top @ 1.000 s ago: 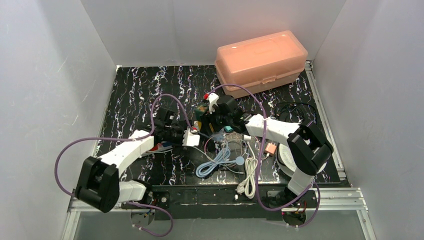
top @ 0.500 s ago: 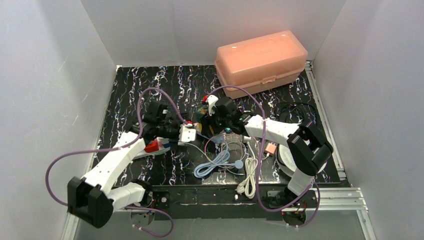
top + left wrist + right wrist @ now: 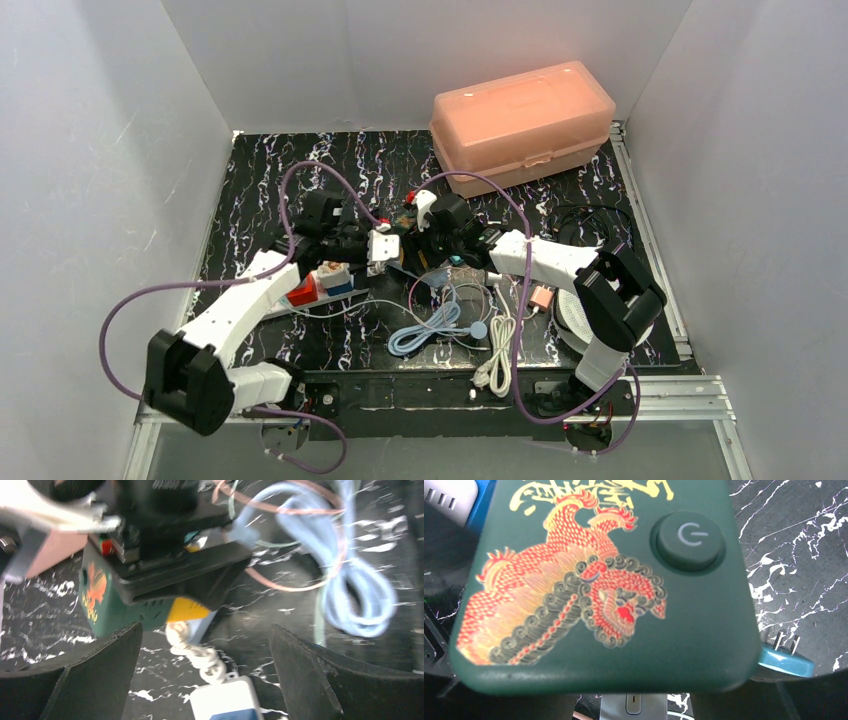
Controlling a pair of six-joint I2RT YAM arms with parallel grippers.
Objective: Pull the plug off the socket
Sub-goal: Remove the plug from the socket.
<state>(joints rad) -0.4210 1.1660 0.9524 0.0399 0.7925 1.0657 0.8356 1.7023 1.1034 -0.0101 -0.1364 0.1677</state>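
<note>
The socket (image 3: 614,580) is a dark green block with a red and gold dragon and a round power button. My right gripper (image 3: 428,232) is shut on it, and its black jaws clamp the block in the left wrist view. A short twisted white cord (image 3: 200,652) runs from under the socket (image 3: 107,605) down to a white plug (image 3: 227,700) with a blue face, lying on the black marbled table. My left gripper (image 3: 205,632) stands wide open around that cord and plug, touching neither, just left of the socket (image 3: 405,225).
A pink lidded box (image 3: 522,122) stands at the back right. A light blue cable coil (image 3: 425,330) and a white cable (image 3: 495,360) lie in front. A white strip with red and blue blocks (image 3: 320,285) lies under the left arm. A teal plug (image 3: 786,660) lies beside the socket.
My left arm has swung back and to the right, bringing its open gripper close to the socket. The right arm and the socket have stayed still.
</note>
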